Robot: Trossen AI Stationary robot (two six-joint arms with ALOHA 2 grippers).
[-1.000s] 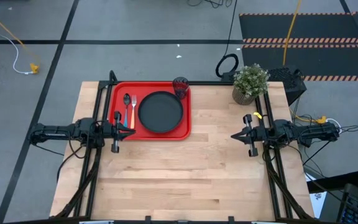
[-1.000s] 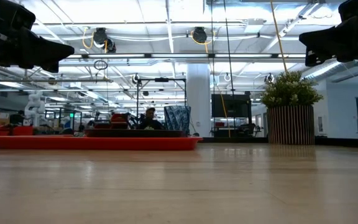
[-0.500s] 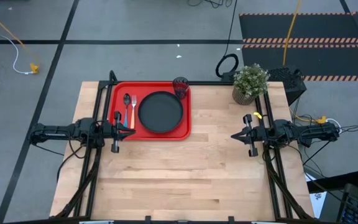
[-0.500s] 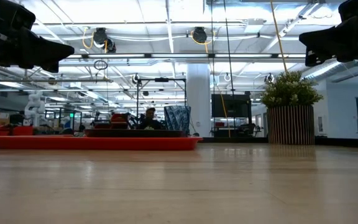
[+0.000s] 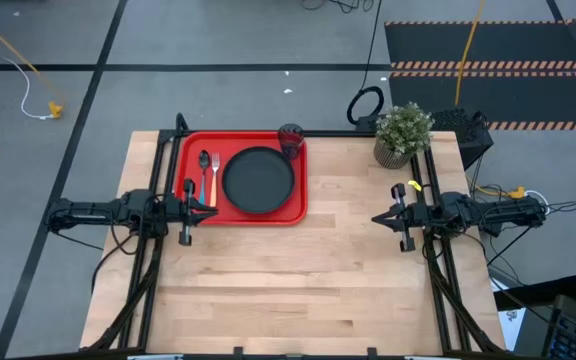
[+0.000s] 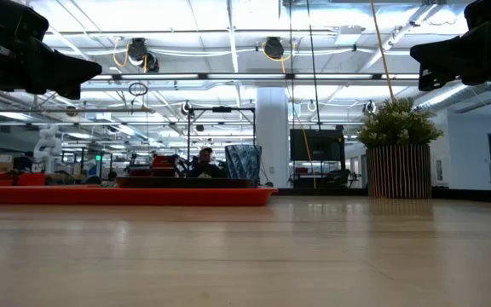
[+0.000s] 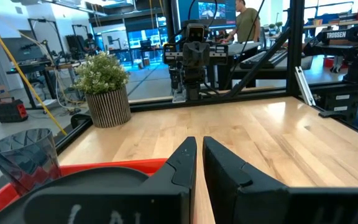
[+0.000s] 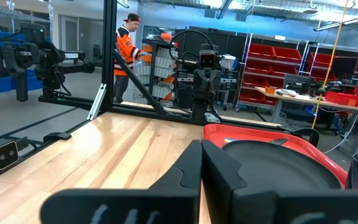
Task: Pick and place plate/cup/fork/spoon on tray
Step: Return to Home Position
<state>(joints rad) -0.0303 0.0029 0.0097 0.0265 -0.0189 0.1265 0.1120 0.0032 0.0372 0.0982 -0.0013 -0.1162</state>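
The red tray (image 5: 290, 206) lies at the table's far left. On it rest the black plate (image 5: 259, 180), the blue-handled spoon (image 5: 204, 172), the orange-handled fork (image 5: 214, 178), and the dark cup (image 5: 290, 140) upright at its far right corner. My left gripper (image 5: 213, 208) hovers shut and empty above the tray's near left edge. My right gripper (image 5: 376, 218) hovers shut and empty at the table's right side. The plate (image 7: 104, 176) and cup (image 7: 25, 159) also show in the left wrist view.
A potted green plant (image 5: 402, 134) stands at the table's far right corner, beyond my right gripper. Bare wood (image 5: 298, 280) spreads across the table's middle and near half. A person in orange (image 8: 128, 46) stands in the room beyond the table.
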